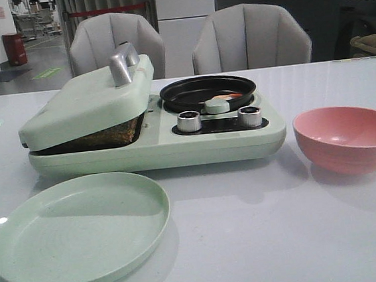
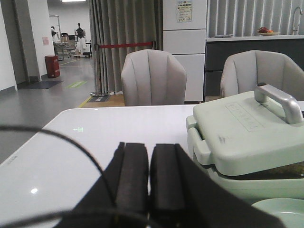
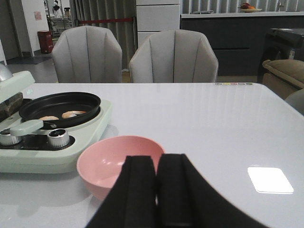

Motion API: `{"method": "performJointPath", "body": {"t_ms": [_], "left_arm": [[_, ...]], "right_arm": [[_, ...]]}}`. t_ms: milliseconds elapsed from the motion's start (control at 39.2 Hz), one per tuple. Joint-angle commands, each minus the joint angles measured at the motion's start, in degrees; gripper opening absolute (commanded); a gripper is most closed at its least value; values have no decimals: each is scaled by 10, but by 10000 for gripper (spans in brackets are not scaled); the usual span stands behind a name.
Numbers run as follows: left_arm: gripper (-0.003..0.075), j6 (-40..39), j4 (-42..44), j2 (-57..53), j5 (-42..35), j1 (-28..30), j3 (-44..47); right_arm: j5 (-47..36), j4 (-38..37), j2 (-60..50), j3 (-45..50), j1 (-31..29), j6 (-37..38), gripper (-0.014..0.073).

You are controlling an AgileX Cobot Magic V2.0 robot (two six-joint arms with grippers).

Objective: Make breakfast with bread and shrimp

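The breakfast maker (image 1: 155,141) was taken as the landmark. Bread (image 1: 97,136) was pressed under its tilted lid (image 1: 87,100); overbrowning was judged likely if left. 2 shrimp (image 3: 61,115) lay in its black pan (image 1: 207,92). Both grippers (image 2: 148,178) (image 3: 156,183) were closed, empty, and held apart from it.

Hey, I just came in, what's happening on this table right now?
Nothing is being handled. Both tools, left and right, are shut and empty, off the breakfast maker. The bread sits under its lid, which rests tilted on it. The shrimp lie in the black pan. The green plate and pink bowl are empty.
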Motion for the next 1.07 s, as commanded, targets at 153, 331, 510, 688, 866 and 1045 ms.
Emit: {"method": "performJointPath", "body": {"t_ms": [153, 331, 510, 688, 866, 1045], "left_arm": [[135, -8, -5, -8, -47, -2, 13], [134, -8, -5, -8, -47, -2, 13], [135, -8, -5, -8, -47, -2, 13], [134, -8, -5, -8, -47, -2, 13], [134, -8, -5, -8, -47, -2, 13], [134, -8, -5, -8, -47, -2, 13]], "right_arm": [[-54, 29, -13, -9, -2, -46, 153], [-53, 29, -13, -9, -2, -46, 153], [-53, 29, -13, -9, -2, -46, 153], [-53, 29, -13, -9, -2, -46, 153], [-53, 29, -13, -9, -2, -46, 153], [-53, 29, -13, -9, -2, -46, 153]]}}
